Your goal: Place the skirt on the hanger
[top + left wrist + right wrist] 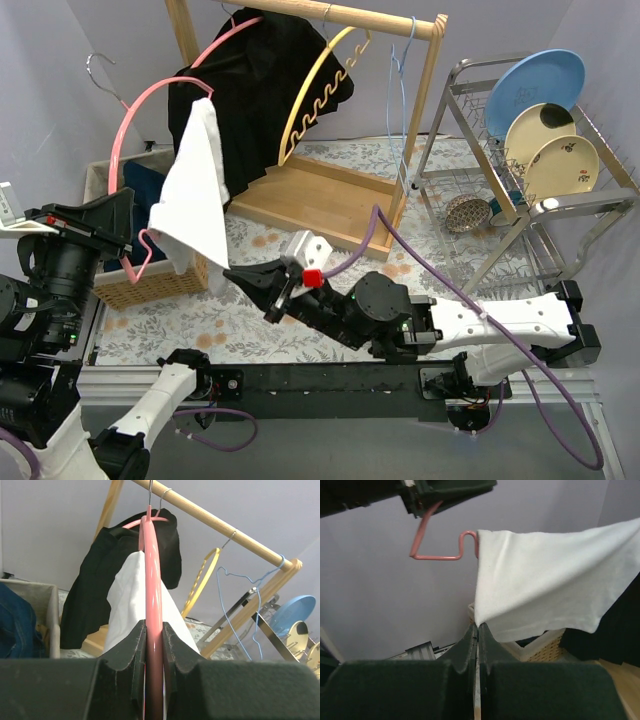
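Your left end effector (153,635) clamps the pink hanger (152,570) upright so the white skirt (195,190) drapes over it. Your right end effector (477,630) pinches the skirt's corner shut, apparently to spread it.

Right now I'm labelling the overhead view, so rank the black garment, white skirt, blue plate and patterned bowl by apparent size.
1. black garment
2. white skirt, held up, perhaps nearer the camera, so its rank is less sure
3. blue plate
4. patterned bowl
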